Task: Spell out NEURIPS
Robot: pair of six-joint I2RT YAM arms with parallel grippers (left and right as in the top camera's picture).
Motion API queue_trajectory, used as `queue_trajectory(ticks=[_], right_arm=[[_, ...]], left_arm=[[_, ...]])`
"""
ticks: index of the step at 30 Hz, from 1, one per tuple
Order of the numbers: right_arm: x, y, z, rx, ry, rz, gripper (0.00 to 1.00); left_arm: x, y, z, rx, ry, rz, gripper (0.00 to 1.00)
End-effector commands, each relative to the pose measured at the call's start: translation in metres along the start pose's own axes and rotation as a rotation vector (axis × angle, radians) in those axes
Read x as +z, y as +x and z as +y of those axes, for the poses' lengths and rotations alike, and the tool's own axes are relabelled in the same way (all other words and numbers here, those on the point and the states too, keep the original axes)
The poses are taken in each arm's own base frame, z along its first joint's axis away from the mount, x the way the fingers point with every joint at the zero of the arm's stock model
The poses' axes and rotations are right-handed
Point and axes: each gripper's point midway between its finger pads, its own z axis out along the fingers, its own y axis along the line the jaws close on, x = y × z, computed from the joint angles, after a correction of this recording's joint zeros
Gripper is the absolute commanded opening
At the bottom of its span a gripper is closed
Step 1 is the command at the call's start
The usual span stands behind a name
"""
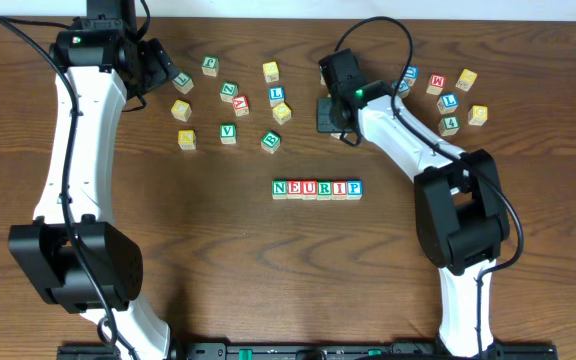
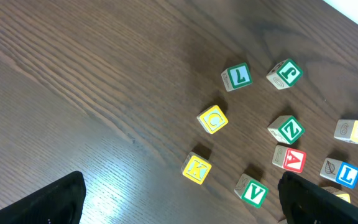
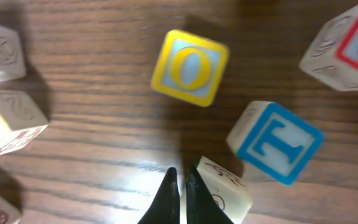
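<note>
NEURIP cubes (image 1: 317, 189) on dark wood-grain table (image 1: 268, 280)

L arm (image 1: 76, 140) stretched far fwd, L gripper (image 2: 179, 202) jaws wide apart. R arm (image 1: 408, 140) bent inward, R gripper (image 3: 180, 190) fingertips pinched together.

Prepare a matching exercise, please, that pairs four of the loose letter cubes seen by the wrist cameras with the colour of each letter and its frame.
Cubes:
1. O cube, right wrist view
2. T cube, right wrist view
3. V cube, left wrist view
4. A cube, left wrist view

Colours:
a. red
b. yellow
c. green
d. blue

Right pairs: 1-b, 2-d, 3-c, 4-a.
</note>
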Motion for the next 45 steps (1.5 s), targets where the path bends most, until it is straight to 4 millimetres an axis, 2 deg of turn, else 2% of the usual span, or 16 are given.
queue_trajectory(ticks=[1,6,11,15,19,24,30,32,34,38,45], right_arm=[[0.018,0.033,0.014,-0.03,-0.037,0.099,0.01],[0.019,0.039,0.022,-0.046,-0.049,0.109,0.01],[0.018,0.036,0.025,-0.049,-0.053,0.095,0.01],[0.009,0.02,0.035,-0.096,-0.093,0.063,0.01],[-0.014,-0.003,0.042,-0.094,-0.1,0.042,0.02],[-0.039,-0.022,0.037,-0.035,-0.082,0.038,0.19],[-0.04,-0.024,0.012,0.171,-0.039,0.074,0.36],[-0.04,-0.022,0.005,0.22,-0.024,0.088,0.5],[-0.04,-0.021,0.0,0.276,-0.014,0.098,0.58],[-0.037,-0.016,-0.005,0.414,0.013,0.111,0.61],[-0.026,-0.006,-0.002,0.523,0.038,0.137,0.55]], left_arm=[[0.004,0.001,0.003,0.007,-0.018,0.006,0.98],[0.004,0.001,0.003,0.007,-0.018,0.006,0.98],[0.004,0.001,0.003,0.007,-0.018,0.006,0.98],[0.004,0.001,0.003,0.007,-0.018,0.006,0.98],[0.004,0.001,0.003,0.007,-0.018,0.006,0.98],[0.004,0.001,0.003,0.007,-0.018,0.006,0.98],[0.004,0.001,0.003,0.007,-0.018,0.006,0.98],[0.004,0.001,0.003,0.007,-0.018,0.006,0.98],[0.004,0.001,0.003,0.007,-0.018,0.006,0.98],[0.004,0.001,0.003,0.007,-0.018,0.006,0.98],[0.004,0.001,0.003,0.007,-0.018,0.006,0.98]])
